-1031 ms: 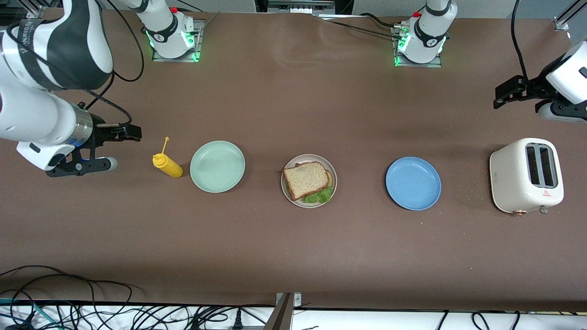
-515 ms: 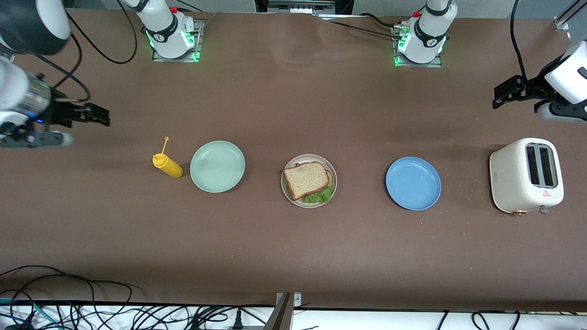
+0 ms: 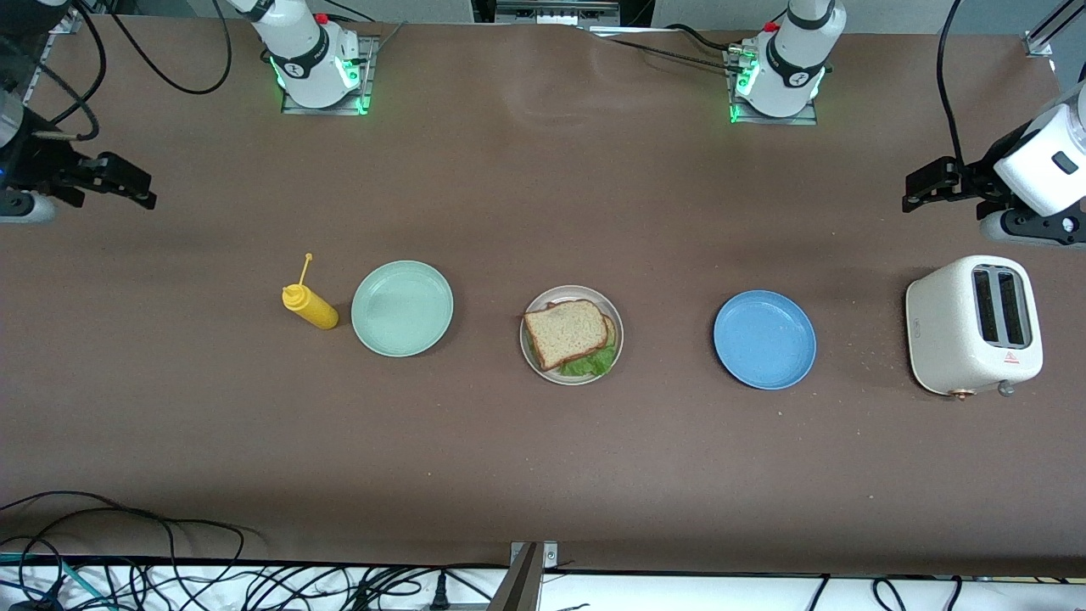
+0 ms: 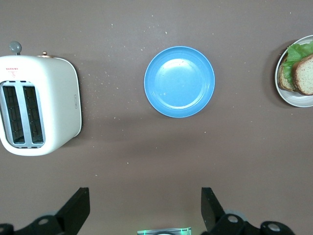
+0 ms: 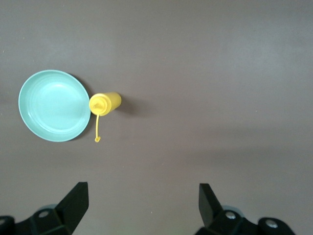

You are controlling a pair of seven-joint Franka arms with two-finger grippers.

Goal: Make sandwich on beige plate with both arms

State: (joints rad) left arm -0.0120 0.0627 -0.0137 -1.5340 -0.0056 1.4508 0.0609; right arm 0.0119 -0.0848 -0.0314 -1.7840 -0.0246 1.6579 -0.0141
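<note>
In the front view, the sandwich (image 3: 568, 334) lies assembled on the beige plate (image 3: 616, 326) at the middle of the brown table (image 3: 543, 458), its top slice of wholemeal bread tilted and a green lettuce leaf (image 3: 591, 364) showing at the edge nearer the camera. A mint-green plate (image 3: 402, 308) sits toward the right arm's end with a yellow squeeze bottle (image 3: 310, 307) just beside it, and a blue plate (image 3: 764, 339) and a white toaster (image 3: 973, 326) sit toward the left arm's end. The right tool (image 3: 127, 182) hangs over bare table at the right arm's end, holding nothing; the left tool (image 3: 920, 187) hangs over the table close to the toaster, also holding nothing. In the left wrist view, the left tool (image 4: 145, 210) has its fingers spread wide with nothing between them, and below it lie the toaster (image 4: 38, 104), the blue plate (image 4: 179, 81) and, at the frame's edge, the beige plate (image 4: 299, 99) with the sandwich (image 4: 297, 73). In the right wrist view, the right tool (image 5: 143, 208) is likewise spread wide and bare, above the mint-green plate (image 5: 54, 105) and the squeeze bottle (image 5: 104, 104), which touch or nearly touch.
</note>
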